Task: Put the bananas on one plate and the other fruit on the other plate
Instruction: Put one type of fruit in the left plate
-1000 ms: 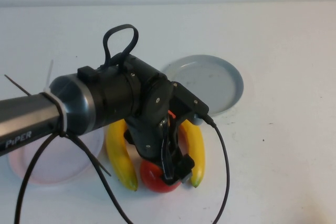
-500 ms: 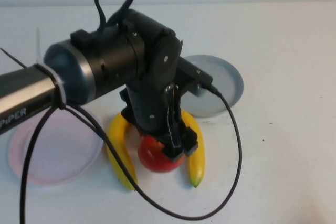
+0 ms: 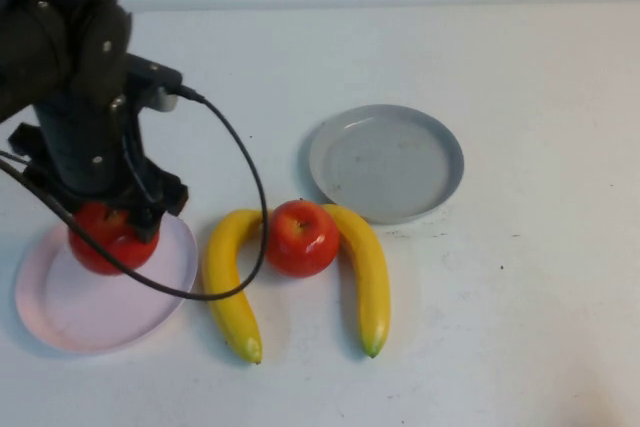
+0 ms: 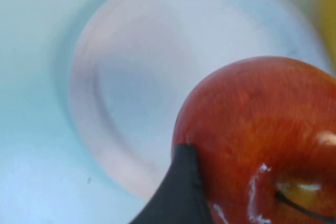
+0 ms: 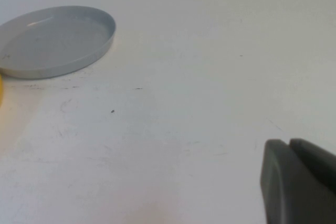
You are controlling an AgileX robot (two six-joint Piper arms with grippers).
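My left gripper (image 3: 112,229) is shut on a red apple (image 3: 100,245) and holds it over the pale pink plate (image 3: 55,315). In the left wrist view the apple (image 4: 247,129) fills the space beside a dark finger (image 4: 178,192), with the pink plate (image 4: 121,93) below. The second red apple (image 3: 301,238) sits on the table between the two yellow bananas (image 3: 228,287) (image 3: 368,277). The grey-blue plate (image 3: 386,161) holds nothing. My right gripper (image 5: 291,148) is shut, low over bare table, out of the high view.
A black cable (image 3: 245,162) loops from the left wrist down past the left banana. The grey-blue plate also shows in the right wrist view (image 5: 52,40). The white table (image 3: 520,297) stretches away to the right.
My left arm has swung left from between the bananas to above the pink plate, carrying an apple. The other apple stays between the bananas.
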